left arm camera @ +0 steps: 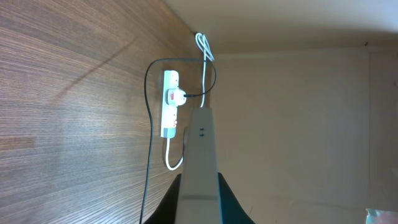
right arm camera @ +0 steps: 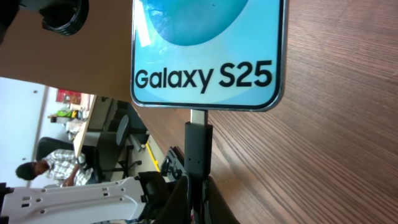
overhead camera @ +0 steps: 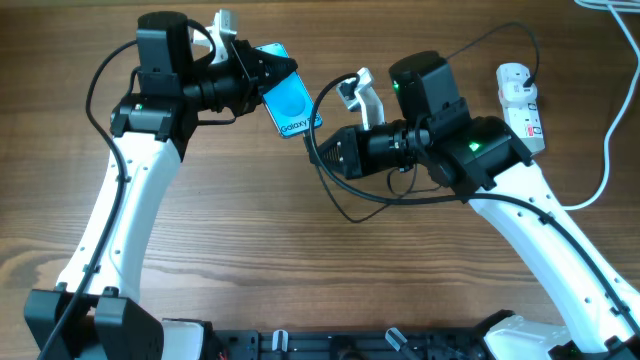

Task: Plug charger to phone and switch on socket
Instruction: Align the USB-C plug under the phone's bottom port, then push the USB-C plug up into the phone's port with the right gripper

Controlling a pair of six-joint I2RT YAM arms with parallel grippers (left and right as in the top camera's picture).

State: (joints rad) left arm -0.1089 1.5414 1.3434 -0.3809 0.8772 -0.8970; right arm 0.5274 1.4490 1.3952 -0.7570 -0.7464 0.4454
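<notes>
My left gripper (overhead camera: 268,72) is shut on the phone (overhead camera: 291,104), a light blue slab marked "Galaxy", and holds it tilted above the table. In the left wrist view its pale edge (left arm camera: 202,155) runs up between the fingers (left arm camera: 200,205). My right gripper (overhead camera: 325,150) is shut on the charger's black plug tip (right arm camera: 198,149). In the right wrist view the plug tip meets the phone's lower edge (right arm camera: 205,56) at the port. The thin black charger cable (overhead camera: 345,205) loops under the right arm. The white socket (overhead camera: 522,105) lies at the far right; it also shows in the left wrist view (left arm camera: 170,106).
A thick white cord (overhead camera: 612,120) runs from the socket along the table's right edge. The black cable (overhead camera: 480,45) arcs from the socket towards the right arm. Bare wooden tabletop (overhead camera: 300,260) lies between both arms.
</notes>
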